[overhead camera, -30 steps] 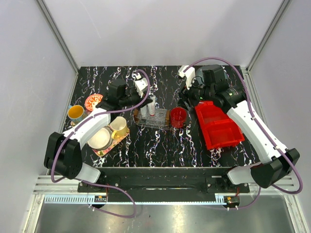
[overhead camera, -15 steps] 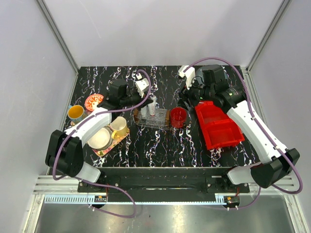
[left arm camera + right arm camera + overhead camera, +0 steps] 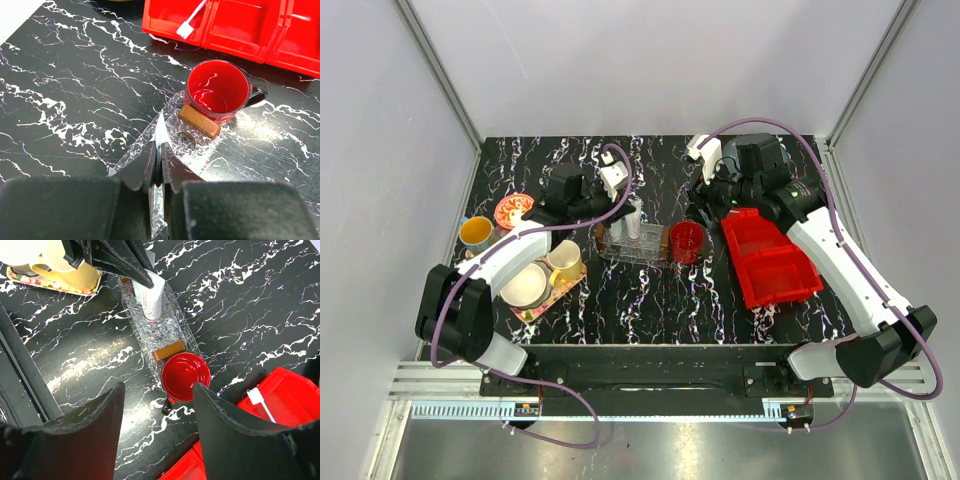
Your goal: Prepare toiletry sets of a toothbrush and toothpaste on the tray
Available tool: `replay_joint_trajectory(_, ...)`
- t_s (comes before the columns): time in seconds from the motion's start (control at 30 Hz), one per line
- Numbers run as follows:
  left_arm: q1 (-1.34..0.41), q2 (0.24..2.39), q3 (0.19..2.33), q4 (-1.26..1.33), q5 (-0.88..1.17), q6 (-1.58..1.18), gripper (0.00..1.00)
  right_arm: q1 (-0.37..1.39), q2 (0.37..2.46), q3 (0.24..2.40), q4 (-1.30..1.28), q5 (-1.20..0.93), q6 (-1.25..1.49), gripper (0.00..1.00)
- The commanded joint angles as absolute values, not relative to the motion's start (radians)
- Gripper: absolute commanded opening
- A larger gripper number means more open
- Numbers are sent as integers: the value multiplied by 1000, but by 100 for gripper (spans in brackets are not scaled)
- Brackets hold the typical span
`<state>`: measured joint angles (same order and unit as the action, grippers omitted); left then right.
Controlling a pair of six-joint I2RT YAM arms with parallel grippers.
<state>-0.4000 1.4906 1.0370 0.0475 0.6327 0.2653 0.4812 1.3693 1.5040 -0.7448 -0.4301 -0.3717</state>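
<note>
My left gripper (image 3: 624,205) (image 3: 160,150) is shut on the flat crimped end of a white toothpaste tube (image 3: 634,214) (image 3: 161,131). It holds the tube upright with its lower end in the clear tray (image 3: 638,248) (image 3: 196,146), as the right wrist view (image 3: 151,300) shows. I see a second tube beside this one. The pale toothbrush (image 3: 192,21) (image 3: 261,403) lies in the red bin (image 3: 767,257). My right gripper (image 3: 704,208) (image 3: 159,390) is open and empty above the red mug (image 3: 687,241) (image 3: 186,376).
The red mug touches the tray's right brown handle (image 3: 200,121). A flowery tray (image 3: 542,285) with a yellow cup and a white bowl sits at the left, with a yellow-blue mug (image 3: 476,233) and a small red plate (image 3: 511,211) behind it.
The left arm has shifted only slightly, still holding the tube upright over the clear tray. The right arm has not moved.
</note>
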Motion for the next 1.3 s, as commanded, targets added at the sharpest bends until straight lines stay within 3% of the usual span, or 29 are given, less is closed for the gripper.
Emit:
replay_joint_trajectory(0.0, -394, 1493, 1032, 143, 672, 275, 0, 472, 1358, 1505, -704, -433, -382, 62)
replay_joint_trajectory(1.27, -388, 1531, 999, 173, 660, 301, 0, 471, 1377, 1513, -704, -442, -382, 62)
